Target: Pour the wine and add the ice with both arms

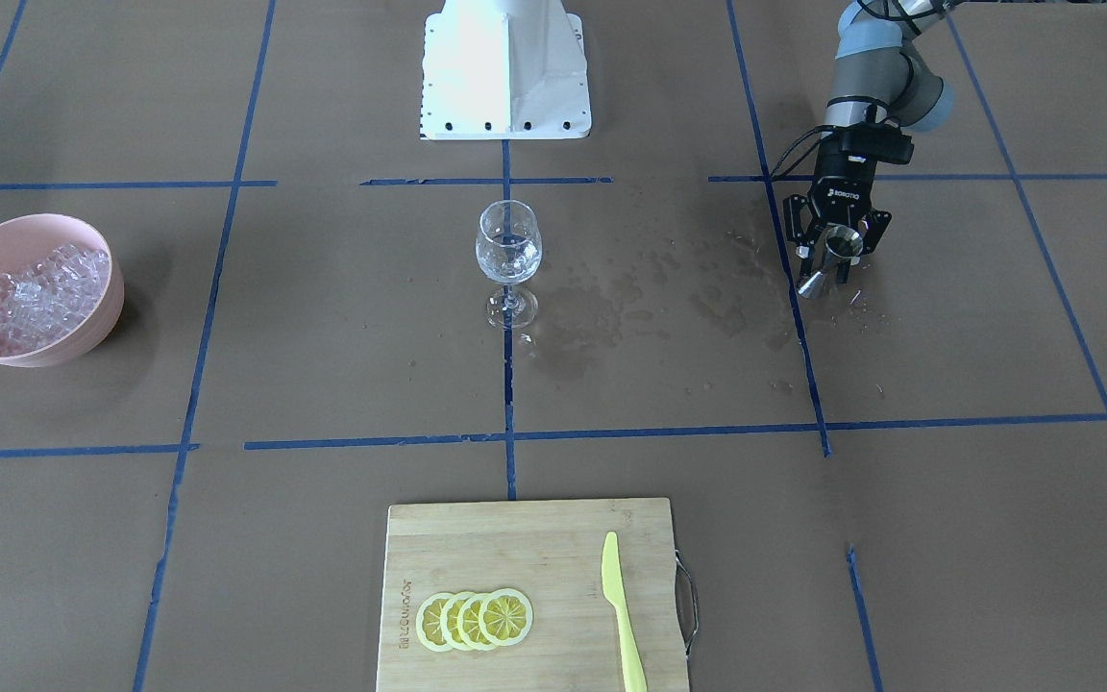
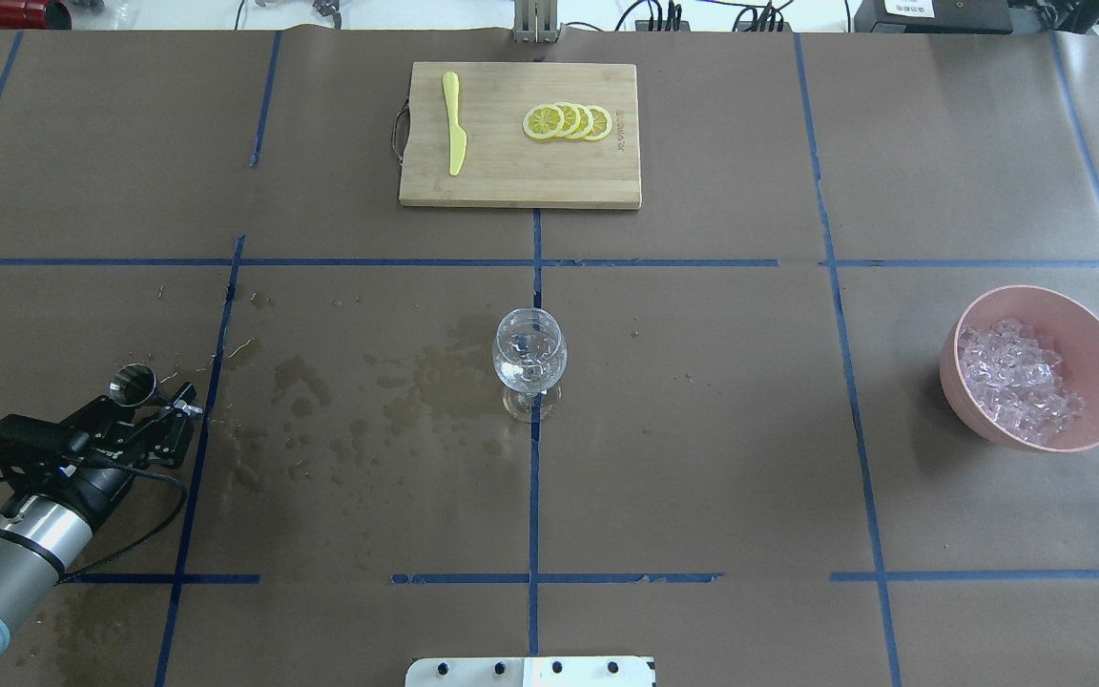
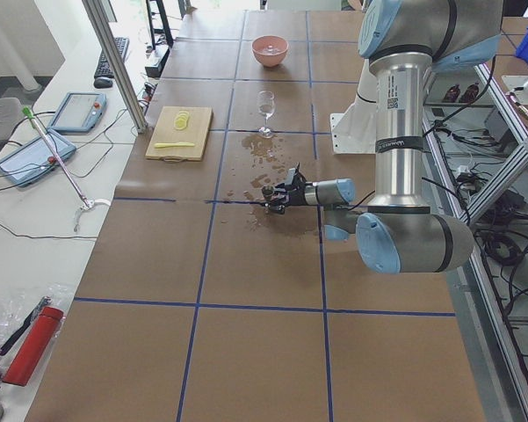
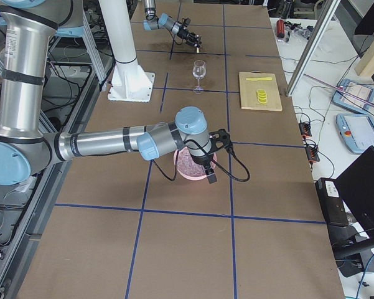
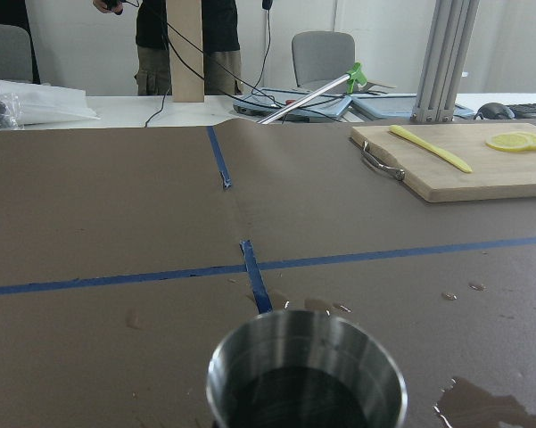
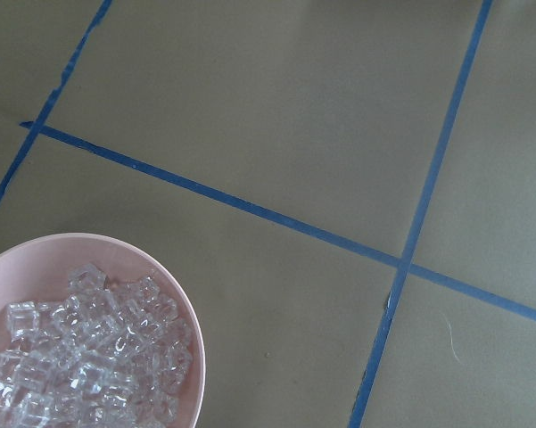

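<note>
My left gripper (image 1: 830,258) is part open around a steel jigger (image 1: 827,259) that stands upright on the paper at the robot's far left. The jigger also shows in the overhead view (image 2: 133,382) and its dark mouth shows at the bottom middle of the left wrist view (image 5: 308,379). A clear stemmed glass (image 1: 508,252) stands upright at the table's middle; a little clear liquid is in it. The ice (image 1: 39,293) is heaped in a pink bowl (image 2: 1046,292). In the right side view my right gripper (image 4: 208,169) hangs over that bowl; it is open.
Dark wet stains (image 2: 435,382) spread between the jigger and the glass. A wooden cutting board (image 2: 519,181) with lemon slices (image 2: 569,121) and a yellow knife (image 2: 454,134) lies at the far edge. The white base (image 1: 505,67) stands behind the glass.
</note>
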Available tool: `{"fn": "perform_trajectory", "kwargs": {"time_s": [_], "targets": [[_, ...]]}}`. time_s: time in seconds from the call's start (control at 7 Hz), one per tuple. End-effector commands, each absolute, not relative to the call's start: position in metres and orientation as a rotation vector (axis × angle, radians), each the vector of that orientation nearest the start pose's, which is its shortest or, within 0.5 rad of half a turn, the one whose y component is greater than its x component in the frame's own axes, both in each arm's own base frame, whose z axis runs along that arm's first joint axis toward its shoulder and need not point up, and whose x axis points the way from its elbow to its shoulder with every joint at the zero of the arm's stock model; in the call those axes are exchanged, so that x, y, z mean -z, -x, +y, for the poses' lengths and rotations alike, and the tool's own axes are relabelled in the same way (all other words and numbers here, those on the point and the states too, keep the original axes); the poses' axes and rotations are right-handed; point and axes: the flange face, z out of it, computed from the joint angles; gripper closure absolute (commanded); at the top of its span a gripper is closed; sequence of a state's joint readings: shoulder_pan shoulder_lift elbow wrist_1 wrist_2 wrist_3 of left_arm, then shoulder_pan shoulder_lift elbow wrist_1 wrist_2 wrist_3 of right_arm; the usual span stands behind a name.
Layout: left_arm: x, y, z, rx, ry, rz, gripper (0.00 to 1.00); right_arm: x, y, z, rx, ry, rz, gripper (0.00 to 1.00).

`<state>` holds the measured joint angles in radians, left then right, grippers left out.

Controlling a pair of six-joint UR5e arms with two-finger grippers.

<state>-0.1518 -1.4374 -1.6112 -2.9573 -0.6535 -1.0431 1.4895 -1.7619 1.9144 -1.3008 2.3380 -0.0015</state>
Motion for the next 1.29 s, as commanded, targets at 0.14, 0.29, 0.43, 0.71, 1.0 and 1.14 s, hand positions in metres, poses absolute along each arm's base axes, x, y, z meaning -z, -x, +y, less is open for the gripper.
{"fn": "perform_trajectory", "kwargs": {"time_s": [0.14, 0.29, 0.43, 0.71, 1.0, 1.14], "targets": [[-0.543, -0.383, -0.273, 0.279, -1.12, 0.852, 0.47, -0.545, -0.029, -0.433, 0.239, -0.371, -0.772, 0.0], [-0.543, -0.382, -0.273, 0.28, -1.121, 0.851, 0.47, -0.545, -0.029, -0.433, 0.239, -0.371, -0.772, 0.0], [-0.545, -0.382, -0.273, 0.278, -1.119, 0.849, 0.47, -0.545, -0.029, -0.433, 0.239, -0.371, -0.772, 0.0], [-0.554, -0.379, -0.273, 0.283, -1.121, 0.859, 0.46, -0.545, -0.03, -0.433, 0.238, -0.371, -0.773, 0.0], [-0.555, -0.379, -0.273, 0.287, -1.124, 0.859, 0.46, -0.545, -0.03, -0.433, 0.238, -0.371, -0.773, 0.0], [-0.554, -0.379, -0.273, 0.287, -1.124, 0.859, 0.46, -0.545, -0.029, -0.433, 0.24, -0.371, -0.773, 0.0]]}}
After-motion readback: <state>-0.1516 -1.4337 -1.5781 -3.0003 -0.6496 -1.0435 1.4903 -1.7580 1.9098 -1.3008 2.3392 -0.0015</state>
